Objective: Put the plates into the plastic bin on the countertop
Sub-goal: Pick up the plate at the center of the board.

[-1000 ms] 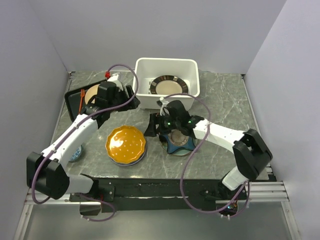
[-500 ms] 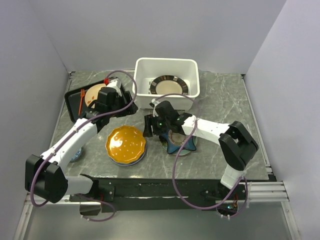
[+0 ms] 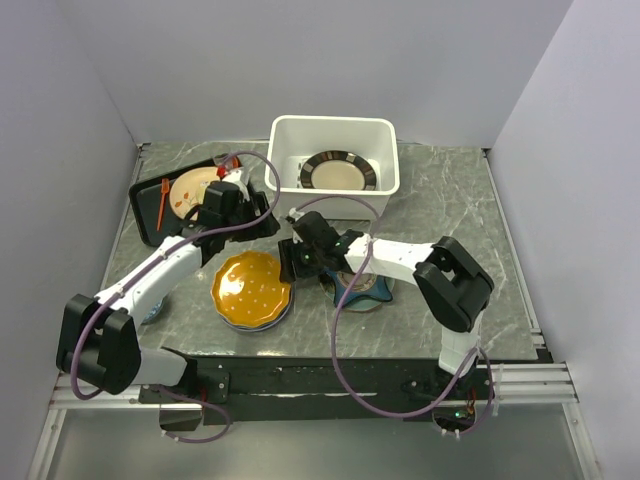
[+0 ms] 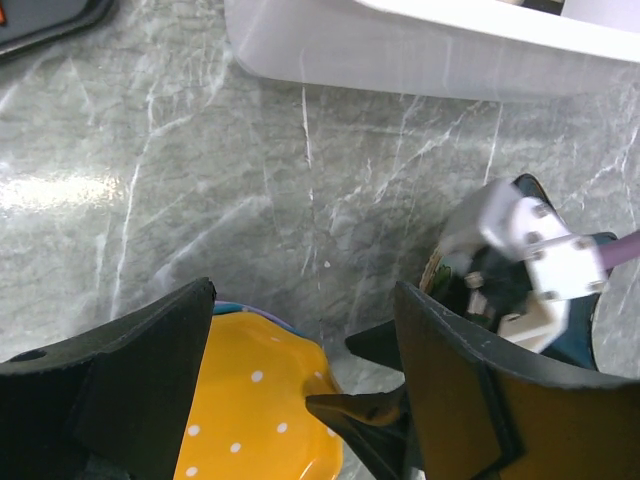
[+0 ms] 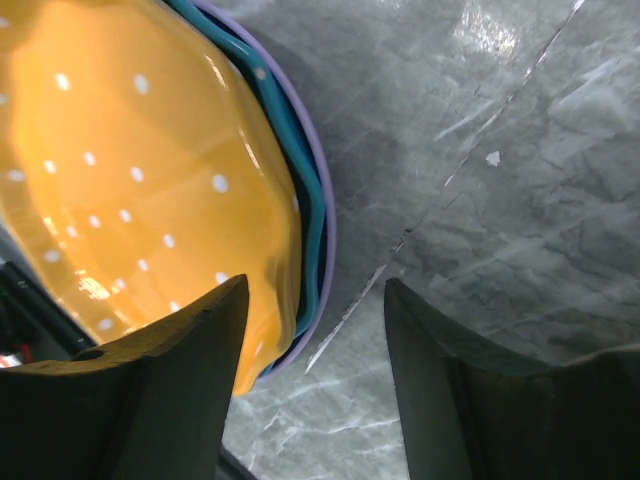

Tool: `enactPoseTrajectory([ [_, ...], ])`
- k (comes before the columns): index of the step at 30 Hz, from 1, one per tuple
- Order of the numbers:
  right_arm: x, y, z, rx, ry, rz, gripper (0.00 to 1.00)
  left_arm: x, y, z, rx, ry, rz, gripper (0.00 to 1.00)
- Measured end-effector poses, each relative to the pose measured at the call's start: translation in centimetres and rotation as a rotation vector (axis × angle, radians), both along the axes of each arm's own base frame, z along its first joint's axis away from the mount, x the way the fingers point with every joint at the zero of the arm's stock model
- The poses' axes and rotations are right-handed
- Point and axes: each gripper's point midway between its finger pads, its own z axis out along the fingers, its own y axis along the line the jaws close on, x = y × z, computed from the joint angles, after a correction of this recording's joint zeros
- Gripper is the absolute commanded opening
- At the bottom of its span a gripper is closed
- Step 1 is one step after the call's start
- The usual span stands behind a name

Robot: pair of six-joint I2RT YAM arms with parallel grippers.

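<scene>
The counter point(image 3: 450, 210) is carrying the bin point(image 3: 335, 121) at the middle of its rear edge, with one dark-rimmed plate point(image 3: 338, 171) lying inside, as before. The tray point(image 3: 143, 205) is sitting at the rear left corner. Near the front edge, left of middle, the orange plate point(image 3: 250, 288) is topping a stack. The star plate point(image 3: 362, 290), just right of it, is still partly hidden under the right arm. The right gripper point(image 5: 315, 370) is now straddling the stack's right rim, jaws narrower than before but apart. The left gripper point(image 4: 300, 330) is hovering between bin and stack, jaws wide and holding nothing.
</scene>
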Motion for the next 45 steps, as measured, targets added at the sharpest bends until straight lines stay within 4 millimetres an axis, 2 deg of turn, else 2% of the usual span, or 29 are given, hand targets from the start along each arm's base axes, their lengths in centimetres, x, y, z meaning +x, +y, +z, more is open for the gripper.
enactPoseTrajectory([
  [3,-0.4,0.1,-0.5,-0.018,0.005,-0.005,0.57,0.1,-0.3,0.1,-0.011,-0.005,-0.011,0.78],
  [6,-0.6,0.6,-0.6,-0.024,-0.001,-0.008,0.49,0.2,-0.5,-0.1,-0.017,-0.003,-0.019,0.78],
  [8,-0.7,0.8,-0.7,-0.027,-0.003,-0.012,0.38,0.2,-0.6,-0.1,-0.019,-0.002,-0.022,0.78],
  [9,-0.7,0.8,-0.8,-0.029,-0.003,-0.012,0.30,0.2,-0.6,-0.1,-0.019,-0.003,-0.022,0.78],
  [13,-0.5,0.9,-0.6,-0.032,-0.008,-0.027,0.11,0.3,-0.5,-0.1,-0.019,-0.005,-0.018,0.78],
  [15,-0.4,0.9,-0.6,-0.037,-0.014,-0.025,0.04,0.2,-0.4,-0.1,-0.019,-0.005,-0.017,0.78],
  [17,-0.5,0.9,-0.6,-0.035,-0.011,-0.021,0.01,0.1,-0.3,-0.2,-0.017,-0.003,-0.015,0.79],
  [21,-0.7,1.0,-0.6,-0.036,-0.009,-0.019,0.00,-0.3,0.2,-0.3,-0.011,0.002,-0.002,0.79],
  [32,-0.8,0.7,0.0,-0.042,-0.017,-0.013,0.00,-0.5,2.1,1.9,-0.016,-0.054,0.054,0.79],
  [38,-0.5,0.1,1.0,-0.045,-0.036,-0.024,0.00,-0.8,2.6,0.7,-0.016,-0.026,0.070,0.79],
  [45,0.1,-1.4,1.8,-0.044,-0.038,-0.056,0.00,-0.4,1.7,0.0,-0.055,-0.019,0.052,0.78],
])
